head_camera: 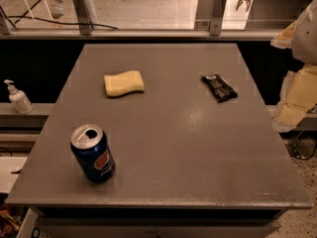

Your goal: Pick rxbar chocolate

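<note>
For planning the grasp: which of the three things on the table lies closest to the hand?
The rxbar chocolate, black and flat, far right; the hand hangs beyond the right edge of the table; the sponge and can sit further left.

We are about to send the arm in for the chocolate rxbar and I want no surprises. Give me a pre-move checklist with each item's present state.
1. The rxbar chocolate is in view, lying flat on the far right part of the table: ok.
2. Bar clear of neighbours: the yellow sponge and the blue soda can sit well apart from it: ok.
3. Nothing lies on top of the bar: ok.
4. The hand is located, at the right edge of the view, beyond the table's right side: ok.
5. The hand is above the bar: not ok, it is off to the bar's right.
</note>
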Motion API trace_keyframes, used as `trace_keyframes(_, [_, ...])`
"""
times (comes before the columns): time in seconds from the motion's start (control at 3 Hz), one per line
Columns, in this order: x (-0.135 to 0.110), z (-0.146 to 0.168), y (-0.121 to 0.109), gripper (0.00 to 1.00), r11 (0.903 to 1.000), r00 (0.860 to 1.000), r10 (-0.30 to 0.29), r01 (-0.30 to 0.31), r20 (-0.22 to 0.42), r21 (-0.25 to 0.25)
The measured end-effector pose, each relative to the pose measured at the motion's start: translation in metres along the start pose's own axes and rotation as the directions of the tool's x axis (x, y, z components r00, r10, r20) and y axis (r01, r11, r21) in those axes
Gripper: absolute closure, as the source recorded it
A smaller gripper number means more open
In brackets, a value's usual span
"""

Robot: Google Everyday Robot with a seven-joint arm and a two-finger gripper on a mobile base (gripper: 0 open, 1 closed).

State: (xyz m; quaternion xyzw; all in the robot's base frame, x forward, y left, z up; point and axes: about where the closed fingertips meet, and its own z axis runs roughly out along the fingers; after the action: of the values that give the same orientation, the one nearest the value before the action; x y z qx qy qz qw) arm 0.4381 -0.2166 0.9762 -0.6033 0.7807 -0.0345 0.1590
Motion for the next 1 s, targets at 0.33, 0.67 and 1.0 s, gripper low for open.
trace_keyframes(0.33, [0.0,0.0,0.0,0.0,1.0,1.0,0.0,0.0,0.0,0.0])
trace_keyframes(0.67, [0.002,0.003,-0.006,0.0,0.9992,0.998,0.038,-0.039,0.044,0.007])
trace_keyframes(1.0, [0.006,0.013,-0.02,0.0,0.9968,0.991,0.076,-0.078,0.107,0.017])
